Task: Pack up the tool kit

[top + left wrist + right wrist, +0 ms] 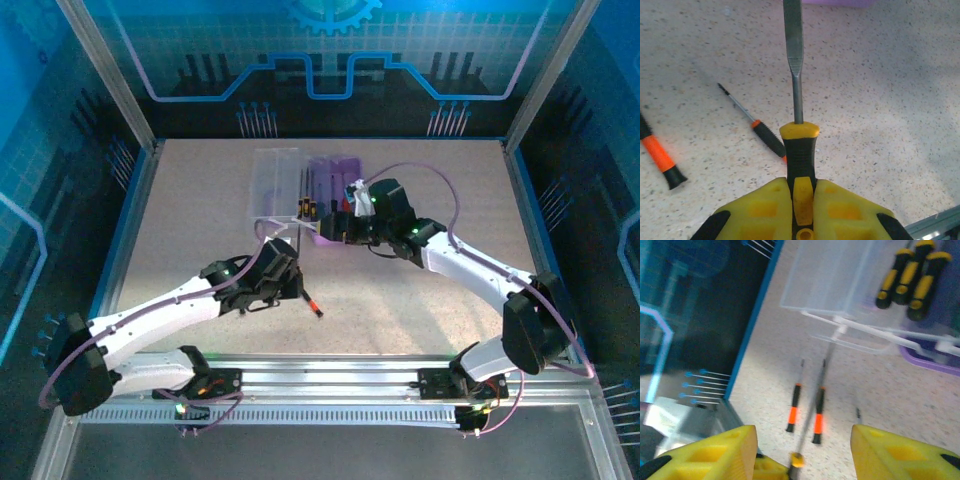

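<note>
left fingers (760, 210) clamped on yellow-black flat-blade screwdriver (799, 145) | right fingers (890, 450) spread wide | best: lay flat, lengthwise, into purple plastic case (338, 165)

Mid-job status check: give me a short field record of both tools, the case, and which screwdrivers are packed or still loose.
left tool: shut on a yellow-black screwdriver, shaft aimed at the case
right tool: open, empty, close to the case
case: open, clear lid folded out flat beside the purple tray
packed screwdrivers: three yellow-black handles visible in the tray
loose screwdrivers: three, orange-black, lying on the table near the left tool
</note>
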Tool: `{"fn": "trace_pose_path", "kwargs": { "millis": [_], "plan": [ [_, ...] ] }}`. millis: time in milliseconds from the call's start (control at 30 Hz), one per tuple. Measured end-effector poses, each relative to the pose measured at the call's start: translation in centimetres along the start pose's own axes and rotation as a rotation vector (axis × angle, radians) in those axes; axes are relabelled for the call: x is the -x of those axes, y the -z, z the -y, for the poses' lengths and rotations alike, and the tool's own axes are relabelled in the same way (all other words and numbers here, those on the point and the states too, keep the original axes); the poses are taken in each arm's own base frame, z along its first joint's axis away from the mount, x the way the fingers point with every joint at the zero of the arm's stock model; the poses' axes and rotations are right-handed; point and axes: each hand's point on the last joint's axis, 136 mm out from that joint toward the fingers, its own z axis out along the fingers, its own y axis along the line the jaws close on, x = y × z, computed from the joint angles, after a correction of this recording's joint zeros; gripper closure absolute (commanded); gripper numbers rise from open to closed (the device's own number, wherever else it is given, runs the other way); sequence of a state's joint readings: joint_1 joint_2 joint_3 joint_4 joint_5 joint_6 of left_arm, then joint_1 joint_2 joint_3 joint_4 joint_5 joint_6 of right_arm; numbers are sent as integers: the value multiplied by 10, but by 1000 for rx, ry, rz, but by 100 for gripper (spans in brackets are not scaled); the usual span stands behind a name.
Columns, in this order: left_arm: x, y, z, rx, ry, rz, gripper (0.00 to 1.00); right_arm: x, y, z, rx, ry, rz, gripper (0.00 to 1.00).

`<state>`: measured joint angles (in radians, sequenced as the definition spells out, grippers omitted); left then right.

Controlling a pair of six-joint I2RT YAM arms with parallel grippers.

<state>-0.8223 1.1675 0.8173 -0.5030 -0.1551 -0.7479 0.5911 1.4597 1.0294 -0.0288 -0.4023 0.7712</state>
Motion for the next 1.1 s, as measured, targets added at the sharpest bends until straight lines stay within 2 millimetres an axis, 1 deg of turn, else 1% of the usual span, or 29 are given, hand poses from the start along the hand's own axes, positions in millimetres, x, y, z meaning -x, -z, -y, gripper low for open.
{"fn": "trace_pose_path", "kwargs": {
  "millis": [100, 267, 367, 500, 800, 867, 1000, 1067, 1100],
  "plan": [
    [1, 0, 9, -36, -18, -2, 92, 1, -7, -6, 33, -14, -3, 50],
    [6, 2, 20, -85, -25, 9, 93, 1, -21, -3, 27, -51, -26, 55],
    [6, 2, 23, -96, -26, 9, 93, 3, -28, 1, 18, -68, -34, 58],
    [6, 3, 23, -97, -29, 10, 93, 4, -31, 3, 7, -86, -40, 61],
    [8, 7, 25, -108, -42, 22, 95, -6, -37, 19, -50, -126, -76, 62],
    [9, 8, 26, -113, -42, 26, 95, -8, -38, 19, -50, -128, -80, 67],
    [11, 8, 28, -120, -42, 33, 95, -12, -45, 19, -41, -139, -97, 71],
    [11, 8, 28, -121, -41, 34, 95, -16, -48, 19, -37, -141, -110, 80],
    [11, 8, 28, -121, -41, 33, 95, -17, -49, 19, -36, -142, -114, 82]
  ]
}}
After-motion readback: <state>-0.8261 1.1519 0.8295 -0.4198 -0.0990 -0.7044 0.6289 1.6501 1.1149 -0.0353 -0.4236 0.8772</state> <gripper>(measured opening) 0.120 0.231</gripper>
